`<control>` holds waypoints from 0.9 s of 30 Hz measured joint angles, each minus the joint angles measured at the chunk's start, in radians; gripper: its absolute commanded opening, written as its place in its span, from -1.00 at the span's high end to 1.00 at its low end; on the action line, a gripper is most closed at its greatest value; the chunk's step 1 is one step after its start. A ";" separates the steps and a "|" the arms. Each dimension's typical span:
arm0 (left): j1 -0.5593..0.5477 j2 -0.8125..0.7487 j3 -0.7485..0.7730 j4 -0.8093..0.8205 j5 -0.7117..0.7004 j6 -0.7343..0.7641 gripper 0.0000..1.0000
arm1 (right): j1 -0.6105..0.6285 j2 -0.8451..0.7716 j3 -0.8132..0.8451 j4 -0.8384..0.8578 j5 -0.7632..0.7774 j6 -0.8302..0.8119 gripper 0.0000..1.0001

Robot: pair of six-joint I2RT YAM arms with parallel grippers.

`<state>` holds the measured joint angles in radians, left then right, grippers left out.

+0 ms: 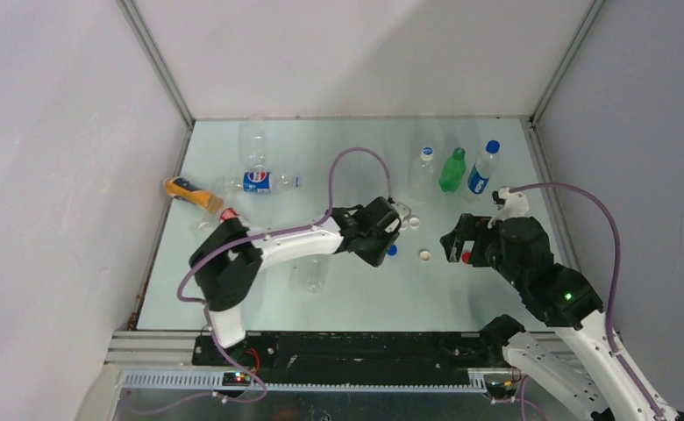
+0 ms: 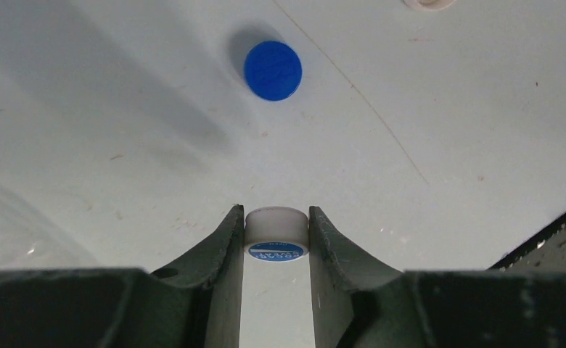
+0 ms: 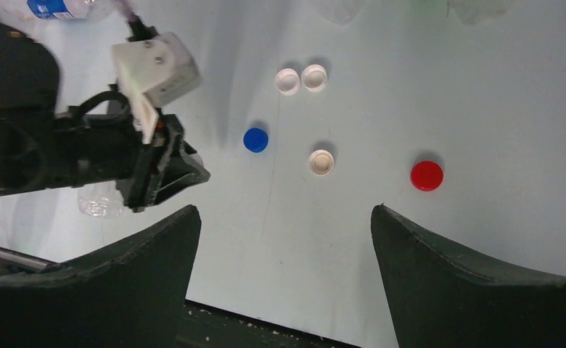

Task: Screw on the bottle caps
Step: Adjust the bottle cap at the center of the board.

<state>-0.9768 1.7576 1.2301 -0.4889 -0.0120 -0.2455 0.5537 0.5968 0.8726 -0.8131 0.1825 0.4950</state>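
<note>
Pale table (image 1: 356, 303), walled on three sides, is carrying everything.

Left arm (image 1: 286, 241) is reaching low and flat toward the middle, elbow folded back near its base. Wrist is angled steeply down, so the left gripper (image 2: 276, 220) is hanging just left of the blue cap (image 2: 273, 70). Right arm (image 1: 540, 272) is crouching to the right of the blue cap. Right gripper (image 3: 284, 217) is hovering over the table, its fingers spread wide with nothing between them. My reading: it is being kept free to pick up a loose cap.

Bottles next. Three are standing in a row beyond and right of the blue cap: a clear bottle (image 1: 423, 168), a green bottle (image 1: 452, 169) and a blue-labelled bottle (image 1: 483, 167). All three look capped. Well left of the blue cap, a second labelled bottle (image 1: 260, 181) and an orange-yellow bottle (image 1: 194, 195) are lying down. A bare clear bottle (image 1: 312, 274) is lying nearer, left of the blue cap. It looks the handiest candidate.

Caps last. Left jaws are pinching a white cap (image 2: 276, 235) by its rim, printed face toward the wrist camera. That grip probably leaves it free to be turned onto a neck. Loose caps are lying around the blue cap:
- two white caps (image 3: 287, 81) just beyond it
- a cream cap (image 3: 321, 162) to its right
- a red cap (image 3: 427, 175) farther right
</note>
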 measured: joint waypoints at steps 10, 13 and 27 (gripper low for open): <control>-0.020 0.179 0.085 -0.016 -0.005 -0.080 -0.04 | 0.000 -0.015 0.000 -0.030 0.006 -0.039 -0.78; -0.020 0.190 0.089 -0.016 -0.004 -0.090 -0.19 | 0.000 -0.012 0.000 -0.031 0.006 -0.051 -0.78; 0.017 -0.167 -0.069 -0.010 -0.112 -0.182 -0.99 | 0.000 0.036 0.007 -0.021 -0.038 -0.110 -0.80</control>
<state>-0.9600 1.5909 1.1610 -0.4984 -0.1242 -0.4278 0.5541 0.6331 0.8799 -0.8337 0.1448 0.3847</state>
